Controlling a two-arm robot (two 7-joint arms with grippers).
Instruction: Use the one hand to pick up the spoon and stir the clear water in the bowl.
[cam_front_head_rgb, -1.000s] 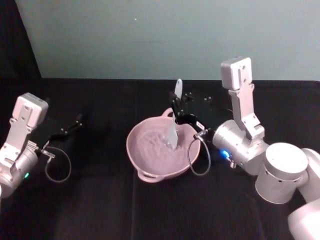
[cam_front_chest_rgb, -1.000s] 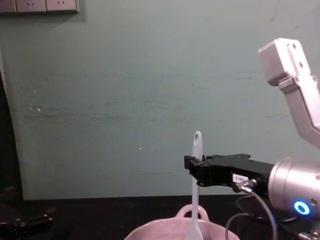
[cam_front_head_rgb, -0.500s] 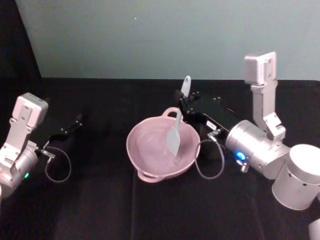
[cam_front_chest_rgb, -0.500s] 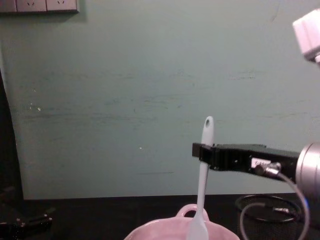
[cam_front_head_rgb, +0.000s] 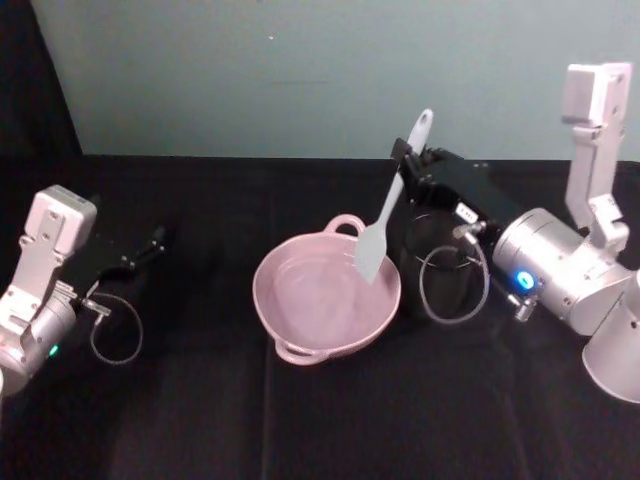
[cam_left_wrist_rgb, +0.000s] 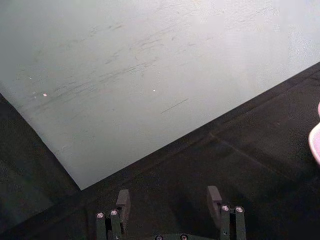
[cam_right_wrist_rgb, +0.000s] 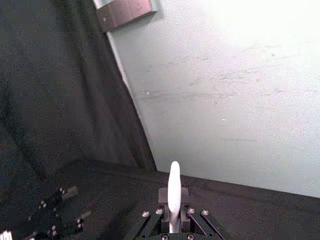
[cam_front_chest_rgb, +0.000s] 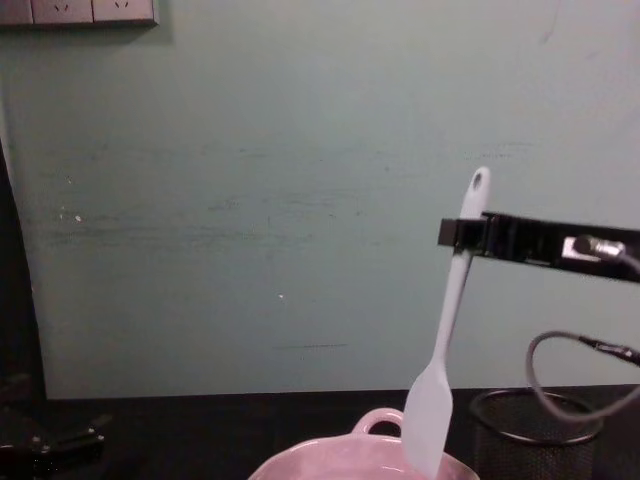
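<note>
Right of centre, our black two-finger right gripper (cam_front_head_rgb: 404, 160) clamps the long white plastic spoon (cam_front_head_rgb: 390, 201) near-upright, blade down over the pale pink ceramic bowl (cam_front_head_rgb: 300, 320); our left gripper (cam_left_wrist_rgb: 169, 200) hovers open.

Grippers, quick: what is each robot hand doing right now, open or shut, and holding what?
Right gripper: shut on the spoon, holding it up over the pink bowl.
Left gripper: open, holding nothing, parked at the table's left side.

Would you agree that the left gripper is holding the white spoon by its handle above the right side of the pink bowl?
Not quite: it is the right gripper that holds the spoon by its handle, as the head view shows. The left gripper hovers open and idle over the table off to the left. The rest stands: the spoon hangs above the right side of the pink bowl.
</note>
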